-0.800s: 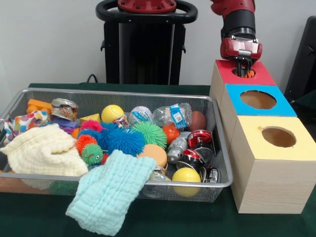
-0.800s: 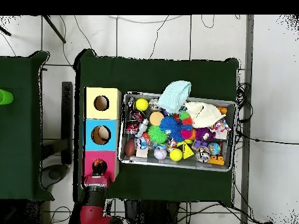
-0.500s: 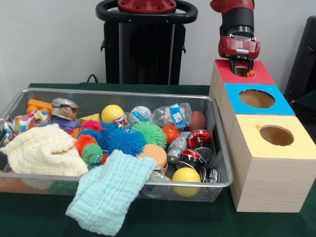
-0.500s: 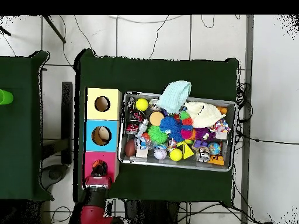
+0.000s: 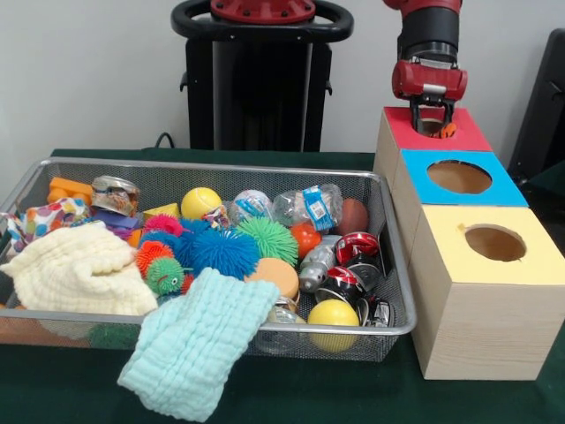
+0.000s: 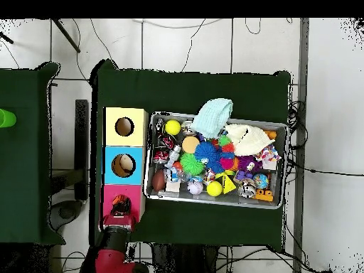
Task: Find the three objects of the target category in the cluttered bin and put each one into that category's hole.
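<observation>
Since the earlier frames the tool (image 5: 432, 116) has stayed at the same height at the hole of the red box (image 5: 463, 134), its two fingers apart and holding nothing. An orange object (image 5: 448, 132) shows at the right edge of that hole, partly sunk into it; its shape is too hidden to tell what it is. The red box stands farthest of a row of three at the right of the tabletop (image 5: 291, 393), with the blue box (image 5: 508, 192) touching it in the middle and the yellow box (image 5: 538, 265) nearest. Left of the boxes, just beside them, sits the wire bin (image 5: 399, 291), crowded with toys: spiky balls in blue (image 5: 223, 251) and green (image 5: 267, 238), yellow balls (image 5: 201, 202), small cans (image 5: 356, 248). A mint cloth (image 5: 196, 344) hangs over the bin's near rim, and a cream cloth (image 5: 78, 271) lies at its left.
</observation>
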{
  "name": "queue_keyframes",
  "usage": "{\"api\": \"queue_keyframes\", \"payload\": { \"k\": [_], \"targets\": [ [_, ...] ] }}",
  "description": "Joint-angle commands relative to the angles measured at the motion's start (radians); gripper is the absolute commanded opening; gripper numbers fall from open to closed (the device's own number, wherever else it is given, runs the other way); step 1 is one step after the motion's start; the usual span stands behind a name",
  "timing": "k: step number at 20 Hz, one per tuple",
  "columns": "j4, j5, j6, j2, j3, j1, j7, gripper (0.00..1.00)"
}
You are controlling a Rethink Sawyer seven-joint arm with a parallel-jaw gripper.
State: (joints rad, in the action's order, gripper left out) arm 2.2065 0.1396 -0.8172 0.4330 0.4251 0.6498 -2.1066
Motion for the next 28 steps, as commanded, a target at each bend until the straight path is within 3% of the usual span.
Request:
{"api": "queue_keyframes", "payload": {
  "k": [1, 13, 20, 28],
  "targets": [
    [0.011, -0.045, 0.195, 0.075, -0.020, -0.015, -0.036, 1.00],
    [-0.006, -0.107, 0.415, 0.238, 0.009, -0.012, -0.012, 1.00],
    [-0.098, -0.179, 0.765, 0.471, 0.011, -0.049, 0.051, 1.00],
    [-0.137, -0.217, 0.864, 0.514, 0.016, -0.048, 0.004, 1.00]
  ]
}}
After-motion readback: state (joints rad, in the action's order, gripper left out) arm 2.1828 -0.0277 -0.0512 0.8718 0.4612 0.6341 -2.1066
